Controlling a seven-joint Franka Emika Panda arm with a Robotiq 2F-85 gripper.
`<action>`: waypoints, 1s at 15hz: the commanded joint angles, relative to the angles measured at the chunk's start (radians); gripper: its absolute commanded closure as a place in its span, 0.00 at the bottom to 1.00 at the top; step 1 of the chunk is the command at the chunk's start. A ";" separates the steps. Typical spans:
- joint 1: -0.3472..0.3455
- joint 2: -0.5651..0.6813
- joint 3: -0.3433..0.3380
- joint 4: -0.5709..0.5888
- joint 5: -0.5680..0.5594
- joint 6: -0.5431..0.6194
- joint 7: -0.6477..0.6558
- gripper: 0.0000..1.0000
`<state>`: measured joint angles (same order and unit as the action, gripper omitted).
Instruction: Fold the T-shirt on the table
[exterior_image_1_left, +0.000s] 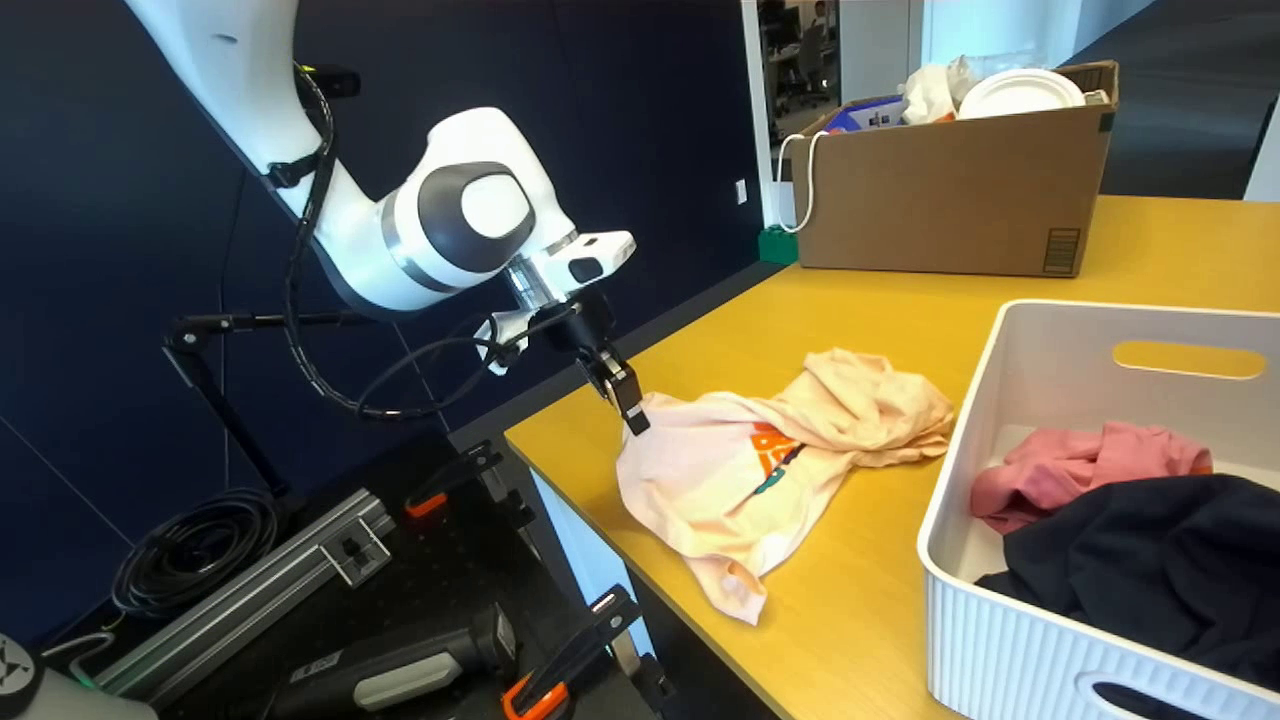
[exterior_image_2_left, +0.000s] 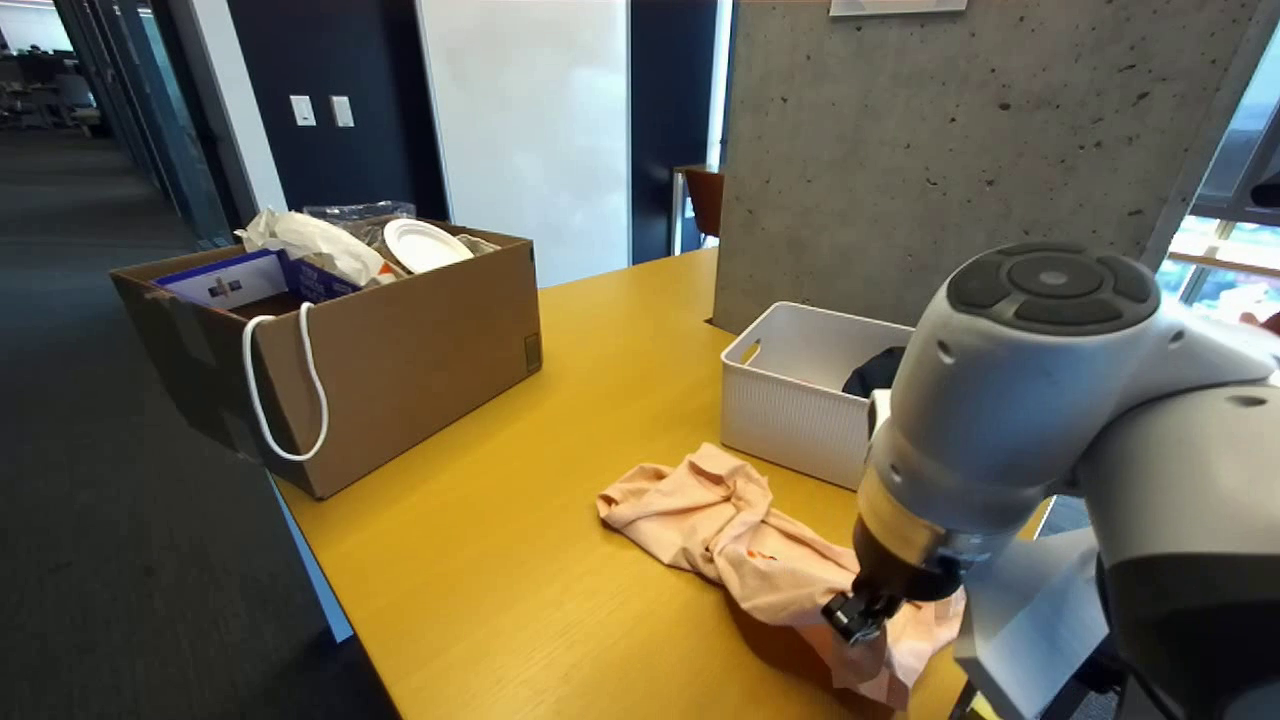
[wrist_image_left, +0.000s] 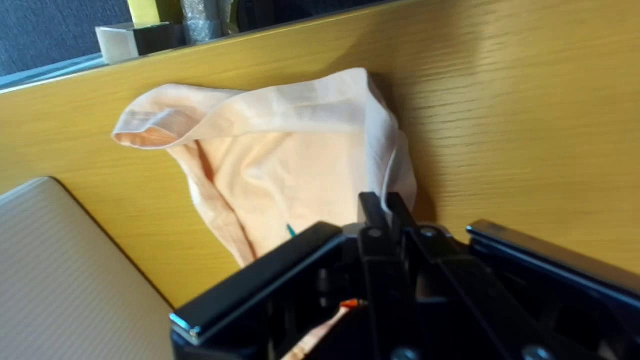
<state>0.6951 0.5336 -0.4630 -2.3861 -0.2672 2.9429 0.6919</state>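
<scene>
The pale peach T-shirt (exterior_image_1_left: 700, 470) lies crumpled on the yellow-tan table (exterior_image_1_left: 850, 620). One end is bunched up and the other spreads toward the table edge. Part of its orange and green print shows in an exterior view. My gripper (exterior_image_1_left: 634, 412) is shut on the T-shirt's side edge. In the wrist view the fingertips (wrist_image_left: 382, 202) pinch a thin fold of the T-shirt (wrist_image_left: 310, 175), which stands slightly raised there. In an exterior view the gripper (exterior_image_2_left: 852, 618) sits over the T-shirt (exterior_image_2_left: 785, 570). The gripper body hides the bunched end in the wrist view.
A white plastic basket (exterior_image_1_left: 1060, 620) with a red-pink garment (exterior_image_1_left: 1090, 465) and a black garment (exterior_image_1_left: 1150, 570) stands beside the T-shirt. A full brown cardboard box (exterior_image_1_left: 940, 200) stands farther along the table. Black clamps (exterior_image_1_left: 600, 640) are near the table's edge.
</scene>
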 joint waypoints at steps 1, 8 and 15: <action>0.003 -0.115 -0.091 -0.104 -0.018 0.033 -0.019 0.98; -0.233 -0.117 -0.013 -0.101 0.050 0.029 -0.133 0.98; -0.516 -0.056 0.162 -0.042 0.192 0.003 -0.294 0.98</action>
<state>0.2796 0.4345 -0.3931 -2.4774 -0.1474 2.9505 0.4704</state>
